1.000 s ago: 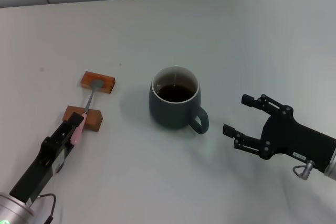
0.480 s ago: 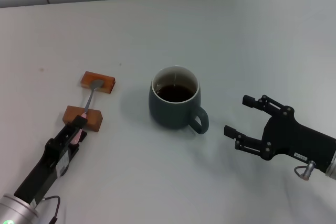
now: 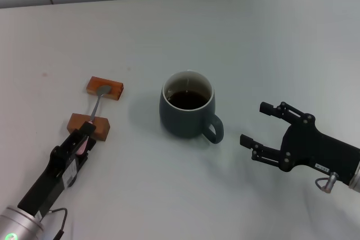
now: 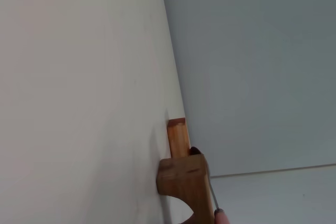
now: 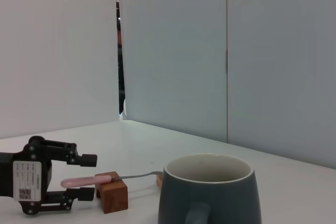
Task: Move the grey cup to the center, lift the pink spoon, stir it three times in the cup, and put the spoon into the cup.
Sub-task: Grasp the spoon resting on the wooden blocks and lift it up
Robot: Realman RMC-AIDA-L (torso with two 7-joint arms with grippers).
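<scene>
Black left gripper (image 3: 84, 136), white label, silver wrist

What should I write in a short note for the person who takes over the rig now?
Left gripper: open around the pink spoon's handle end, not closed on it.
Right gripper: open, idle, beside the cup's handle.
Spoon rests across two wooden blocks.
Grey cup stands upright mid-table, with dark liquid inside.
Done: cup appears centered.
Left: grip and lift the spoon, stir three times, leave it in the cup.
</scene>
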